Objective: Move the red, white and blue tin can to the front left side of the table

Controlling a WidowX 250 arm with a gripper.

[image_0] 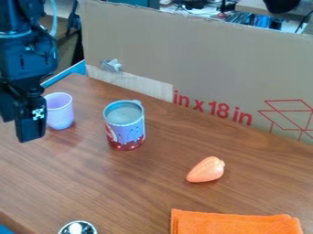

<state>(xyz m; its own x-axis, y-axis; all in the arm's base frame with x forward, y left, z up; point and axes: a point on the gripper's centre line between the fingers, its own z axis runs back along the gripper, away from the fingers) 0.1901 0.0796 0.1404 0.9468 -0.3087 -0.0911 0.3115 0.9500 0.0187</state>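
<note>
Lab-like workspace, robot arm (27, 64) over wooden tabletop (122, 178), cardboard partition (214, 59), cluttered benches and cables behind (214, 9)

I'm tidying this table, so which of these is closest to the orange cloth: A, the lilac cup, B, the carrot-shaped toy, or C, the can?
B: the carrot-shaped toy lies just beyond the orange cloth, while the can and lilac cup stand farther away.

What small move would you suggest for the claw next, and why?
I would probably ease the claw a little toward the lilac cup, high enough to clear the rim. The cup looks nearest and stands upright with its mouth up, while in this view the claw hangs beside it, not over its opening.
</note>
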